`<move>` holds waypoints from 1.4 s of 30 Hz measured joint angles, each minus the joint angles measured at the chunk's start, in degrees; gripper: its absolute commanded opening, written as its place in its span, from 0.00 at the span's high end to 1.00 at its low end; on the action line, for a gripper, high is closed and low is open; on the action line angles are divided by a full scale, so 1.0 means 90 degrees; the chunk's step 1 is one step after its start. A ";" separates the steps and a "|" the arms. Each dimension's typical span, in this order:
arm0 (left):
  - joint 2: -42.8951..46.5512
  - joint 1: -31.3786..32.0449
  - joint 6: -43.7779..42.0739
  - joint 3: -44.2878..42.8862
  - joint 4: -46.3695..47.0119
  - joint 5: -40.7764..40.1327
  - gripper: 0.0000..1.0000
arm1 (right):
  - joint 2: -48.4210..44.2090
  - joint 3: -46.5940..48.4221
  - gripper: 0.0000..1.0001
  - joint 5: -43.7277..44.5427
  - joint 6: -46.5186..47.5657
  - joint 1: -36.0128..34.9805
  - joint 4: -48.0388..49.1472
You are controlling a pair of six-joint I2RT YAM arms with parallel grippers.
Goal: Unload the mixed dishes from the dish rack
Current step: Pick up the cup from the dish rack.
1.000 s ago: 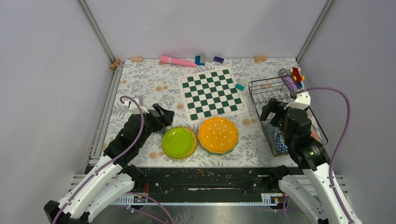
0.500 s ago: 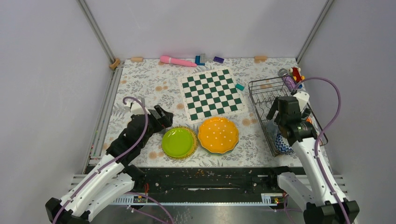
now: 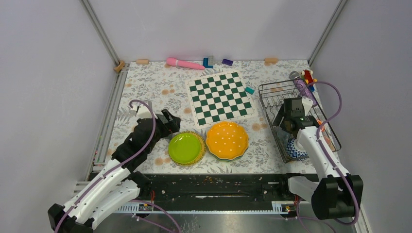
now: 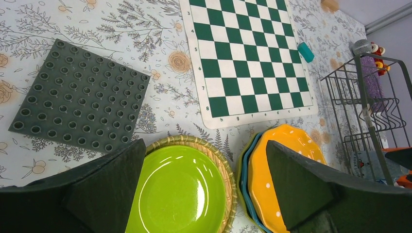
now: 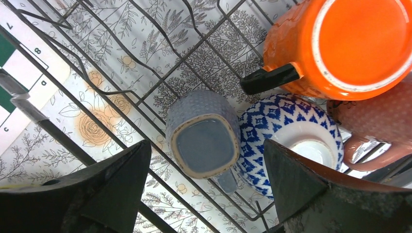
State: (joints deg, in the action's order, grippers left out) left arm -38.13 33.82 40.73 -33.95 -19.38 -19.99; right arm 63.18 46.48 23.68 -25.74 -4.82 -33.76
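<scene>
Our right fingers [image 5: 111, 194] are hanging spread apart, gripping nothing, over the dark wire dish rack [image 3: 274, 94], where a matte grey square-based mug [image 5: 204, 136] is touching a blue-and-white patterned bowl [image 5: 272, 116] beside a glossy orange cup [image 5: 340, 43]; a pink dotted cup [image 5: 384, 121] is running off-frame. Our left fingers [image 4: 107, 189] are also gaping empty by the smooth lime-green plate [image 4: 177, 189] on the floral surface [image 4: 97, 19], just beside the orange scalloped plate [image 4: 286, 165].
</scene>
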 measured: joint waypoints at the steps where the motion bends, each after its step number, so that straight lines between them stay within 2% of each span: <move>1: -0.0019 0.0000 0.0000 0.0000 0.0005 0.0000 0.01 | 0.0039 -0.0024 0.08 -0.0046 -0.0024 0.0015 0.0032; 7: -0.0141 -0.0005 0.0000 0.0000 0.0019 0.0005 0.01 | 0.0272 -0.0284 0.12 -0.0255 -0.0172 0.0124 0.0272; 12: -0.0240 -0.0005 0.0000 0.0000 0.0068 0.0036 0.01 | 0.0444 -0.0437 0.21 -0.0401 -0.0253 0.0189 0.0483; 14: -0.0289 -0.0005 0.0000 0.0000 0.0107 0.0058 0.01 | 0.0471 -0.0457 0.27 -0.0430 -0.0294 0.0209 0.0544; 21: -0.0328 -0.0005 0.0000 0.0000 0.0121 0.0177 0.01 | 0.0389 -0.0583 0.58 -0.0398 -0.0406 0.0231 0.0729; 26: -0.0379 -0.0005 0.0002 0.0000 0.0168 0.0301 0.01 | -0.0005 -0.0758 0.71 -0.0374 -0.0464 0.0240 0.0714; 36: -0.0495 -0.0005 0.0007 0.0000 0.0357 0.0826 0.01 | -0.1649 -0.0840 0.81 -0.0345 -0.0469 0.0245 0.0857; 42: -0.0495 -0.0005 0.0010 0.0000 0.0597 0.1360 0.01 | -0.2888 -0.1217 0.81 -0.0775 -0.0755 0.0248 0.1401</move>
State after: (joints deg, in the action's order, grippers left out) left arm -42.59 33.78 40.82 -33.95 -14.00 -7.75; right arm 37.19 35.53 16.71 -32.53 -2.59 -21.15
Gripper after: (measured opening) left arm 0.989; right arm 0.670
